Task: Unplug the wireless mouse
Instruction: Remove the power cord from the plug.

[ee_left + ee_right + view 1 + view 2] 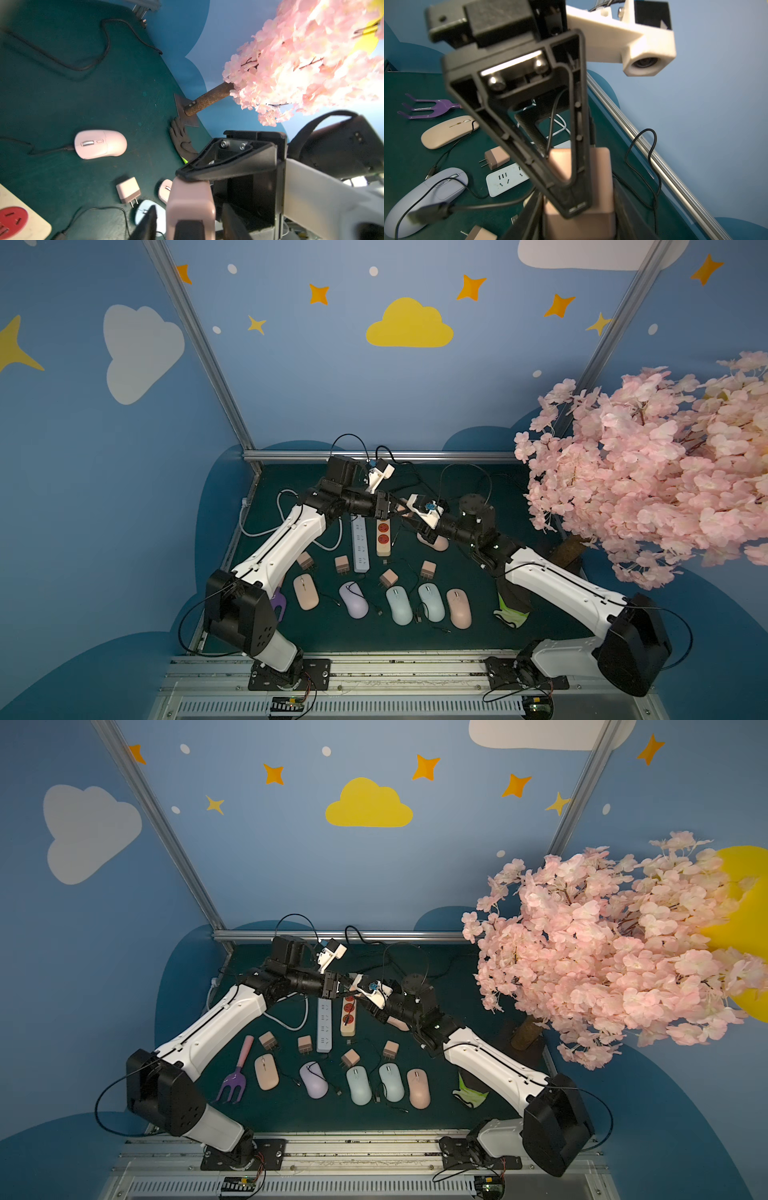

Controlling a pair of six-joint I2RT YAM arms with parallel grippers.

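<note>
Mid-unplugging, seemingly: the left gripper (190, 226) and right gripper (579, 220) meet aloft around a pink charger (191, 199). The left's jaws stand slack beside it; the right's flank it closely (clamped or not, I cannot tell). The pink mouse (100, 144) lies below, rightward, cable (41, 150) still in. Next comes a firm brace and a straight pull.

Both top views overlook the table (353, 639); wrist views close-up.
</note>
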